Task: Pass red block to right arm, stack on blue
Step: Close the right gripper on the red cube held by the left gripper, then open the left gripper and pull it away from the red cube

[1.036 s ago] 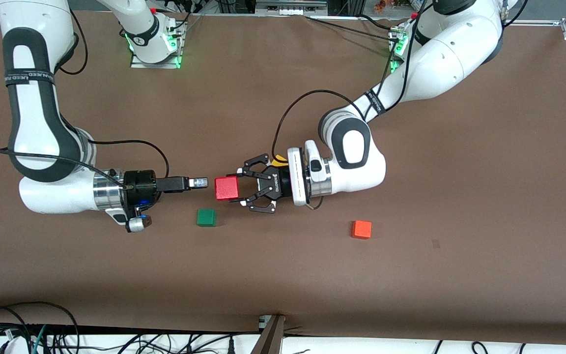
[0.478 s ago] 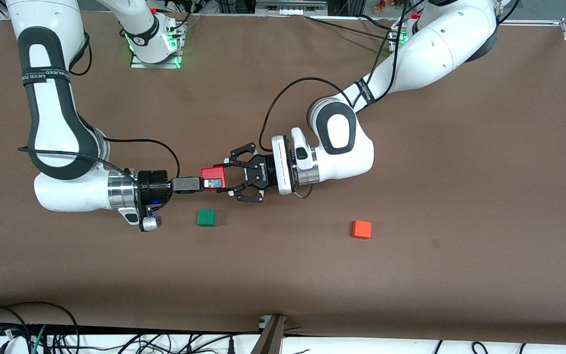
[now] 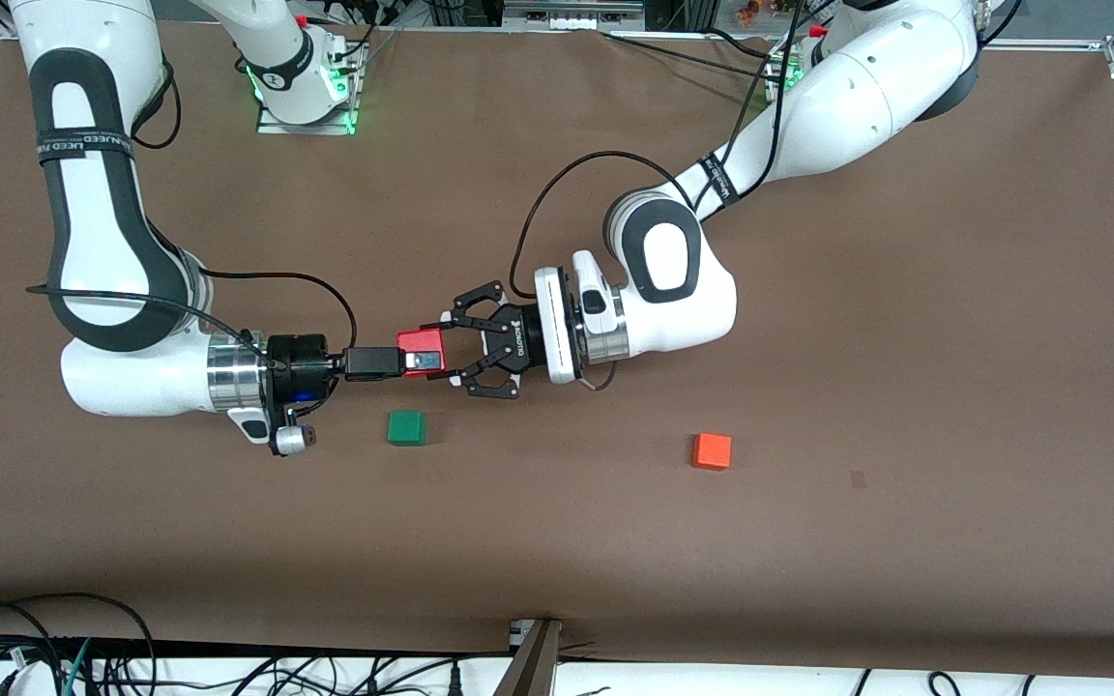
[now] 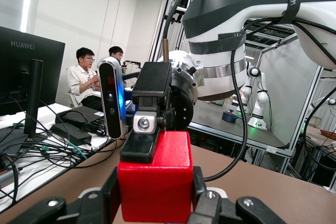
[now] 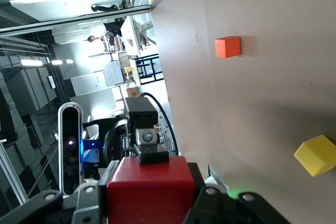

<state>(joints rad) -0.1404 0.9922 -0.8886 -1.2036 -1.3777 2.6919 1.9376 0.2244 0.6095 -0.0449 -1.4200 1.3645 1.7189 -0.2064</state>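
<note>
Got a brown table (image 3: 808, 561) with two loose cubes closest to the camera. Seeing an orange cube (image 3: 712, 451) down toward the left arm's end, and a green cube (image 3: 407, 427) well apart from it, nearer the middle. Both sitting flat, nothing touching them.

Moving up from there, looking at the red block (image 3: 417, 340) held in the air over the middle of the table. In the front view, putting the green cube at roughly 6 o'clock from it and the orange one at about 4 o'clock.

Coming in from 3 o'clock: the left gripper (image 3: 446, 348), the black claw type, clamped on the block's two sides, claws only as wide as the block itself. Pretty clearly carrying the weight here.

Coming in from 9 o'clock: the right gripper (image 3: 422, 361), slim and black, reaching onto the same block, with part of it lying on the block's top face in the left wrist view. It has actually clamped down on the block.

Also spotting a yellow cube (image 5: 317, 156) on the table in the right wrist view.

Farthest back, the right arm (image 3: 93, 222) and the left arm (image 3: 673, 280) rising to their bases at 12 o'clock.
</note>
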